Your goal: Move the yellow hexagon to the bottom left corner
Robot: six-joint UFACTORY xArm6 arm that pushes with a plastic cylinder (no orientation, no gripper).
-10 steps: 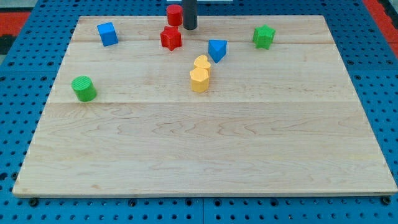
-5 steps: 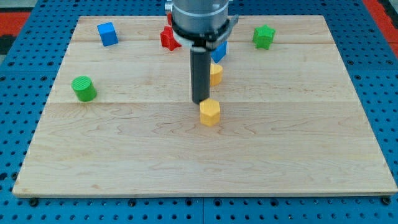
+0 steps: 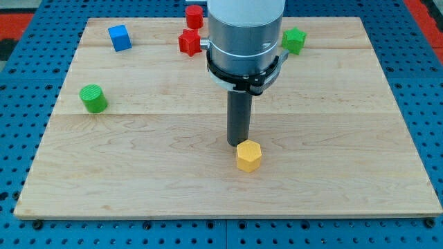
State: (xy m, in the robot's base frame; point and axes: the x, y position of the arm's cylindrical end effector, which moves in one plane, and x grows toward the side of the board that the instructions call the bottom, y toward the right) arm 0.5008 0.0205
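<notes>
Tip (image 3: 239,144) touches the yellow hexagon (image 3: 248,155) near the tabletop's (image 3: 138,173) bottom edge; it grasps nothing.

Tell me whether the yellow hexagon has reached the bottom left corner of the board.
No, the yellow hexagon sits near the board's lower middle, just below my tip, far from the bottom left corner.

Pale wooden table (image 3: 138,173) on blue pegboard (image 3: 21,104). On it: yellow hexagon block (image 3: 248,155) below centre, green cylinder block (image 3: 93,98) at the view's left, blue cube block (image 3: 120,37) top left, red star-like block (image 3: 189,42) and red cylinder block (image 3: 194,15) top centre, green star-like block (image 3: 294,39) top right.
</notes>
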